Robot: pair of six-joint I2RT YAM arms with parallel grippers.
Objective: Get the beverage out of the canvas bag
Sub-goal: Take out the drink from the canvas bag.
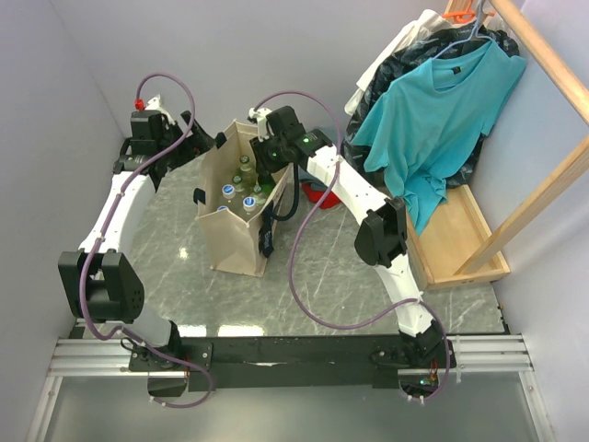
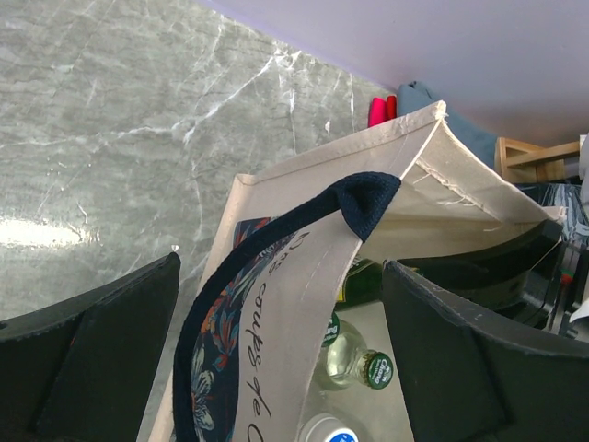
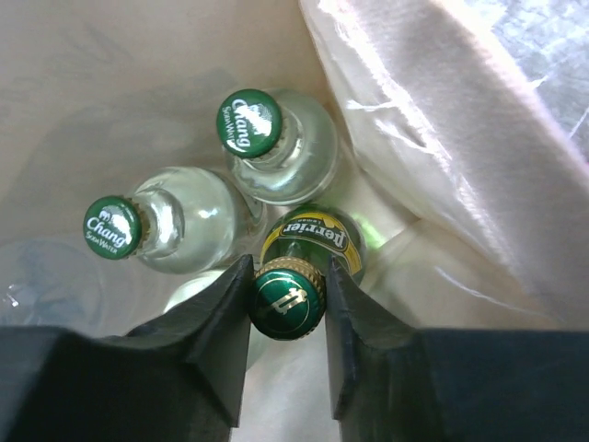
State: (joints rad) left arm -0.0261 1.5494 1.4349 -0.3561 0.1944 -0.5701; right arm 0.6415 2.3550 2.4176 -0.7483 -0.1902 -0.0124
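The beige canvas bag (image 1: pixel 235 235) stands upright mid-table with several bottles inside. My right gripper (image 3: pixel 287 285) reaches down into the bag and is shut on the cap of a green Perrier bottle (image 3: pixel 313 241). Two clear Chang bottles (image 3: pixel 189 221) with green caps stand beside it. My left gripper (image 2: pixel 281 322) is open, its jaws at the bag's left wall (image 2: pixel 304 276) and black strap handle (image 2: pixel 363 201) at the rim. In the top view the right gripper (image 1: pixel 272 147) is over the bag's far side and the left gripper (image 1: pixel 184 133) is just left of it.
A wooden clothes rack (image 1: pixel 543 120) with a teal T-shirt (image 1: pixel 433 120) stands at the right, its wooden base tray (image 1: pixel 460 239) on the table. A red object (image 1: pixel 317 195) lies to the right of the bag. Purple walls enclose the left and back.
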